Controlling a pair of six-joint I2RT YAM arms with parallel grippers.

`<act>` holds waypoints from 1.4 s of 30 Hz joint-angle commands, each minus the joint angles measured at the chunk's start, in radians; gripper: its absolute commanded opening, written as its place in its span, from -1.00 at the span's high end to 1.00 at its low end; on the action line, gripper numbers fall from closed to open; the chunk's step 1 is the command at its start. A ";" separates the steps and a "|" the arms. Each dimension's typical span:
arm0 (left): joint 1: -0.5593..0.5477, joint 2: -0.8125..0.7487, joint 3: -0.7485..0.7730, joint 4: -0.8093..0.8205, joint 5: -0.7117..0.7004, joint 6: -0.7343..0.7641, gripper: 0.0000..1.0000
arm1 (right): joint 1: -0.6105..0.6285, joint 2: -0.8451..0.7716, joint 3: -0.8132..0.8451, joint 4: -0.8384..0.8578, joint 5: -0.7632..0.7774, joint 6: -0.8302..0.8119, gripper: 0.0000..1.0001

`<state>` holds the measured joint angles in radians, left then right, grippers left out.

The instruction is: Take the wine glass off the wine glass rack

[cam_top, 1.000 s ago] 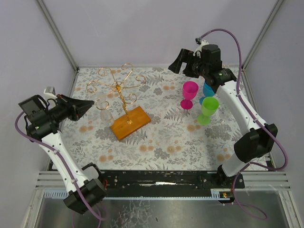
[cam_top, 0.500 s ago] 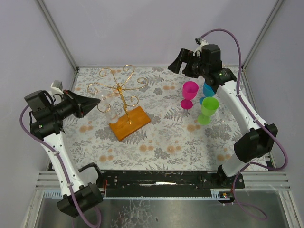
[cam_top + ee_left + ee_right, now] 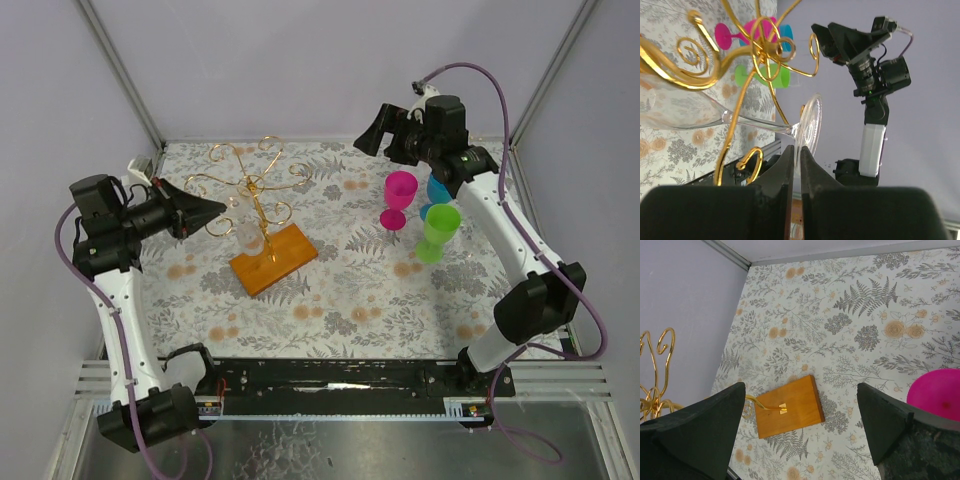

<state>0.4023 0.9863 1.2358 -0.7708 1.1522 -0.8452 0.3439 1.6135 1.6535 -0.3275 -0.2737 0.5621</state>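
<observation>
The wine glass rack (image 3: 255, 186) is a gold wire tree on an orange-brown wooden base (image 3: 272, 258), left of the table's middle. A clear wine glass (image 3: 247, 235) hangs among its curled arms on the left side. My left gripper (image 3: 220, 212) is shut on the rim of the glass's foot (image 3: 811, 122), and its fingertips (image 3: 789, 159) pinch it edge-on. The stem runs left between the gold loops (image 3: 670, 75) to the bowl. My right gripper (image 3: 375, 130) hangs open high over the back of the table, and the base (image 3: 787, 407) shows far below it.
A pink cup (image 3: 400, 192), a blue cup (image 3: 438, 190) and a green cup (image 3: 438, 228) stand together at the right of the floral tabletop. Grey walls and metal frame posts close in the back and sides.
My left gripper has moved right and a little up, carrying the glass closer to the rack's central stem. The rack's top has swayed slightly. The right arm has not moved.
</observation>
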 commanded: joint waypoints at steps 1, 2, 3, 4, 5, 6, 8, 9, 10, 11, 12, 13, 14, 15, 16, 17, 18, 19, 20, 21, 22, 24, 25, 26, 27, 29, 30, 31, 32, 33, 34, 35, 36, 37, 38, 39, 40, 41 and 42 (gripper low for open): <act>-0.056 0.007 0.045 0.071 0.038 -0.013 1.00 | -0.002 -0.071 -0.013 0.047 0.009 0.013 -0.98; -0.064 0.008 0.044 0.073 0.043 -0.013 1.00 | -0.003 -0.078 -0.027 0.048 0.012 0.013 -0.98; -0.071 0.009 0.044 0.073 0.046 -0.012 1.00 | -0.002 -0.084 -0.035 0.048 0.015 0.014 -0.98; -0.079 0.008 0.044 0.073 0.054 -0.011 1.00 | -0.002 -0.091 -0.045 0.048 0.017 0.015 -0.98; -0.087 0.007 0.044 0.073 0.058 -0.011 1.00 | -0.002 -0.097 -0.050 0.049 0.020 0.016 -0.98; -0.096 0.002 0.042 0.073 0.062 -0.010 1.00 | -0.002 -0.105 -0.057 0.050 0.023 0.017 -0.98; -0.112 -0.007 0.039 0.070 0.067 -0.003 1.00 | -0.003 -0.118 -0.066 0.047 0.030 0.018 -0.98; -0.115 -0.012 0.037 0.054 0.067 0.003 1.00 | -0.002 -0.124 -0.071 0.045 0.034 0.018 -0.98; -0.118 -0.017 0.035 0.044 0.067 0.009 1.00 | -0.002 -0.130 -0.075 0.042 0.039 0.019 -0.98; -0.117 -0.024 0.030 0.034 0.067 0.014 1.00 | -0.002 -0.137 -0.081 0.042 0.042 0.018 -0.98; -0.120 -0.031 0.026 0.025 0.069 0.018 1.00 | -0.003 -0.146 -0.087 0.041 0.046 0.019 -0.98; -0.120 -0.039 0.019 0.019 0.072 0.021 1.00 | -0.002 -0.153 -0.092 0.040 0.048 0.022 -0.98; -0.119 -0.046 0.012 0.015 0.079 0.021 1.00 | -0.003 -0.160 -0.097 0.040 0.049 0.023 -0.98; -0.120 -0.054 0.005 0.008 0.085 0.024 1.00 | -0.002 -0.165 -0.102 0.039 0.051 0.023 -0.98; -0.121 -0.062 -0.001 0.003 0.095 0.027 1.00 | -0.002 -0.171 -0.107 0.039 0.051 0.024 -0.98; -0.122 -0.069 -0.005 -0.004 0.105 0.030 1.00 | -0.003 -0.177 -0.110 0.037 0.052 0.028 -0.98; -0.125 -0.077 -0.013 -0.007 0.118 0.032 1.00 | -0.003 -0.183 -0.114 0.036 0.053 0.029 -0.98; -0.126 -0.088 -0.021 -0.009 0.131 0.032 1.00 | -0.002 -0.188 -0.118 0.034 0.054 0.029 -0.98; -0.128 -0.093 -0.028 -0.009 0.147 0.034 1.00 | -0.002 -0.192 -0.120 0.031 0.056 0.029 -0.98; -0.133 -0.099 -0.034 -0.009 0.161 0.039 1.00 | -0.002 -0.196 -0.122 0.027 0.058 0.027 -0.98; -0.139 -0.101 -0.037 -0.008 0.174 0.046 1.00 | -0.003 -0.200 -0.122 0.022 0.060 0.025 -0.98; -0.157 -0.104 -0.031 -0.009 0.198 0.062 1.00 | -0.002 -0.207 -0.118 0.014 0.064 0.021 -0.98; -0.167 -0.105 -0.025 -0.009 0.207 0.071 1.00 | -0.002 -0.209 -0.117 0.010 0.066 0.018 -0.98; -0.176 -0.106 -0.020 -0.009 0.214 0.082 1.00 | -0.002 -0.211 -0.113 0.005 0.068 0.014 -0.98; -0.186 -0.106 -0.014 -0.009 0.220 0.092 1.00 | -0.002 -0.213 -0.108 -0.001 0.069 0.013 -0.98; -0.209 -0.108 -0.006 -0.010 0.229 0.111 1.00 | -0.002 -0.213 -0.099 -0.009 0.070 0.010 -0.98; -0.218 -0.108 -0.002 -0.008 0.231 0.120 1.00 | -0.003 -0.213 -0.094 -0.012 0.069 0.010 -0.98; -0.230 -0.107 0.002 0.000 0.233 0.124 1.00 | -0.002 -0.213 -0.089 -0.018 0.068 0.011 -0.98; -0.239 -0.107 0.003 0.015 0.234 0.120 1.00 | -0.002 -0.213 -0.085 -0.020 0.067 0.011 -0.98; -0.247 -0.109 0.001 0.042 0.236 0.106 1.00 | -0.002 -0.215 -0.083 -0.022 0.068 0.011 -0.98; -0.259 -0.110 0.000 0.069 0.236 0.091 1.00 | -0.003 -0.216 -0.081 -0.024 0.068 0.010 -0.98; -0.269 -0.110 -0.001 0.093 0.234 0.081 1.00 | -0.002 -0.217 -0.078 -0.029 0.070 0.010 -0.98; -0.277 -0.108 0.001 0.116 0.233 0.075 1.00 | -0.003 -0.218 -0.074 -0.032 0.072 0.008 -0.98; -0.286 -0.106 0.005 0.134 0.232 0.070 1.00 | -0.003 -0.219 -0.071 -0.037 0.073 0.004 -0.98; -0.297 -0.101 0.011 0.155 0.229 0.070 1.00 | -0.002 -0.219 -0.065 -0.042 0.074 0.002 -0.98; -0.308 -0.098 0.019 0.172 0.226 0.074 1.00 | -0.002 -0.220 -0.060 -0.046 0.076 0.000 -0.98; -0.321 -0.091 0.027 0.188 0.224 0.081 1.00 | -0.003 -0.221 -0.057 -0.050 0.079 -0.002 -0.98; -0.335 -0.084 0.037 0.202 0.222 0.087 1.00 | -0.002 -0.222 -0.052 -0.054 0.080 -0.003 -0.98; -0.353 -0.076 0.050 0.218 0.214 0.091 1.00 | -0.003 -0.222 -0.046 -0.058 0.083 -0.005 -0.98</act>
<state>0.0952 0.8970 1.2213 -0.6949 1.3457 -0.7620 0.3439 1.4330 1.5406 -0.3836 -0.2180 0.5762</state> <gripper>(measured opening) 0.021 0.992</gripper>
